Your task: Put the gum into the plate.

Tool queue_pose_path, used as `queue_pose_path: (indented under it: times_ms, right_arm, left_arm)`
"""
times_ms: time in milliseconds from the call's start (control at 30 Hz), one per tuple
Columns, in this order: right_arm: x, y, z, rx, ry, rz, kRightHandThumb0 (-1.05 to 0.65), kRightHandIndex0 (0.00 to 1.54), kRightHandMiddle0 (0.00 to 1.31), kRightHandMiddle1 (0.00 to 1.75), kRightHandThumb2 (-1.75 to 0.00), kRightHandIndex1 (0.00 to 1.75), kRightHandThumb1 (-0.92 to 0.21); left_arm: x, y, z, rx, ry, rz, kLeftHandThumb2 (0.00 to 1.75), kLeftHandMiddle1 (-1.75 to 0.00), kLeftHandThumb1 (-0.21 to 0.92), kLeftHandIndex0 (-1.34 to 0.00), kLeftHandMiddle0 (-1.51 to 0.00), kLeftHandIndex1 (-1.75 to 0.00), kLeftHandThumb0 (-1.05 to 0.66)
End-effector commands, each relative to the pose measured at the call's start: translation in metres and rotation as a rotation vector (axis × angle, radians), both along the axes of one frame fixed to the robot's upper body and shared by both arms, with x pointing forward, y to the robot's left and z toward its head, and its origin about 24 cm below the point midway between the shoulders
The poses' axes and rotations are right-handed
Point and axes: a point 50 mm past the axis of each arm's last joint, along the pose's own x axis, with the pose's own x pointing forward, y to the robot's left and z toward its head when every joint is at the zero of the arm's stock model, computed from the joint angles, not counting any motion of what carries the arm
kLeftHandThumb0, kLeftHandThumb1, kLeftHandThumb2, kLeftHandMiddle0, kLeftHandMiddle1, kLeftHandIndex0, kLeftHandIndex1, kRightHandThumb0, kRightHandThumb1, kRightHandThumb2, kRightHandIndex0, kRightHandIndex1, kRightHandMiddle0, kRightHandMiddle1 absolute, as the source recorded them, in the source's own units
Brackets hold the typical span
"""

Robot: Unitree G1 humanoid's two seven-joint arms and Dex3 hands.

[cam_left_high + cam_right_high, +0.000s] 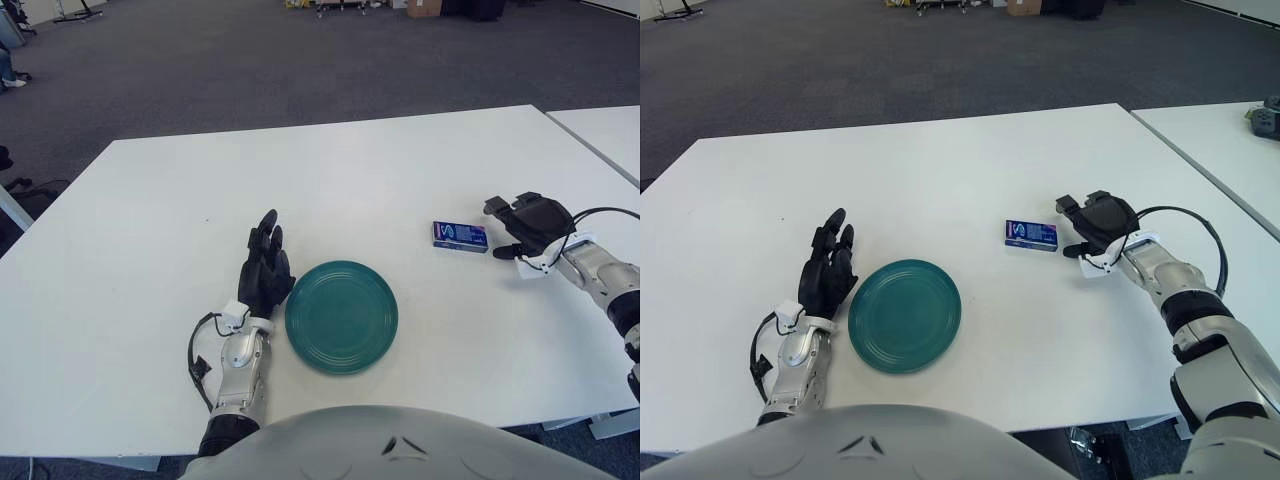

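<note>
A small blue gum pack (pixel 460 236) lies flat on the white tabletop (pixel 330 170), right of centre and well to the right of the green plate (pixel 342 316), which sits near the front edge. Nothing lies in the plate.

The right robot hand (pixel 527 222) is just to the right of the gum pack, close to it but not touching; a strip of bare tabletop shows between them. Its fingers (pixel 1072 205) are loosely spread and hold nothing, pointing left toward the pack.

The left robot hand (pixel 265 270) shows just beside the plate's left rim, its dark fingers extended and together, pointing to the far side, holding nothing.

A second white table (pixel 610 130) stands at the right, beyond a narrow gap, and grey carpet (pixel 250 60) fills the far part of the scene.
</note>
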Motion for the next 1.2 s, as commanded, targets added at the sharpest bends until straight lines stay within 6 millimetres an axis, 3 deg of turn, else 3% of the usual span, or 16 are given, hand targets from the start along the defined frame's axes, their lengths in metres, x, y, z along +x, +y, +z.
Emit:
queue_pose_path:
  times_ms: [0,300,700,867,933,1000,1100,1167]
  right_arm:
    - [0.0065,0.0056,0.0039,-0.016,-0.050,0.025,-0.68,0.54,0.13,1.70,-0.56,1.67,-0.92]
    - [0.0096,0.0076,0.0046,0.010,-0.123,0.007,-0.70,0.72,0.27,1.74,-0.61,1.74,-0.92]
    - [0.0079,0.0071,0.0022,0.052,-0.137,-0.013,-0.70,0.77,0.32,1.74,-0.61,1.75,-0.92]
    - [0.0096,0.0080,0.0004,0.048,-0.094,-0.026,-0.73,0.73,0.26,1.74,-0.60,1.75,-0.92]
    - [0.0102,0.0071,0.0010,0.043,-0.054,-0.035,-0.76,0.54,0.19,1.59,-0.63,1.70,-0.92]
    - [0.0108,0.0065,0.0015,0.040,-0.019,-0.048,-0.79,0.40,0.11,1.40,-0.66,1.51,-0.92]
    - [0.0118,0.0055,0.0023,0.040,0.035,-0.074,-0.82,0.34,0.05,1.20,-0.70,1.21,-0.92]
    - [0.0125,0.0052,0.0030,0.052,0.068,-0.094,-0.85,0.32,0.02,1.03,-0.74,0.88,-0.92]
  left_arm:
    - [-0.0218,-0.0178,-0.0291,-0.123,0.157,0.032,0.61,-0.02,0.92,0.00,-0.25,-0.55,-0.96]
    - [-0.0222,-0.0182,-0.0274,-0.141,0.151,0.036,0.62,-0.03,0.92,0.00,-0.29,-0.55,-0.92]
    - [-0.0240,-0.0176,-0.0261,-0.136,0.143,0.053,0.64,-0.03,0.92,0.00,-0.32,-0.60,-0.94]
    - [-0.0250,-0.0170,-0.0262,-0.132,0.147,0.042,0.64,-0.03,0.92,0.00,-0.33,-0.64,-0.98]
    - [-0.0253,-0.0170,-0.0262,-0.133,0.147,0.034,0.64,-0.03,0.92,0.00,-0.33,-0.64,-0.98]
    - [-0.0256,-0.0170,-0.0262,-0.134,0.145,0.032,0.63,-0.03,0.92,0.00,-0.33,-0.64,-0.98]
    - [-0.0257,-0.0175,-0.0260,-0.138,0.141,0.032,0.62,-0.02,0.92,0.00,-0.33,-0.64,-1.00]
    - [-0.0257,-0.0175,-0.0265,-0.140,0.144,0.026,0.62,-0.02,0.92,0.00,-0.32,-0.62,-1.02]
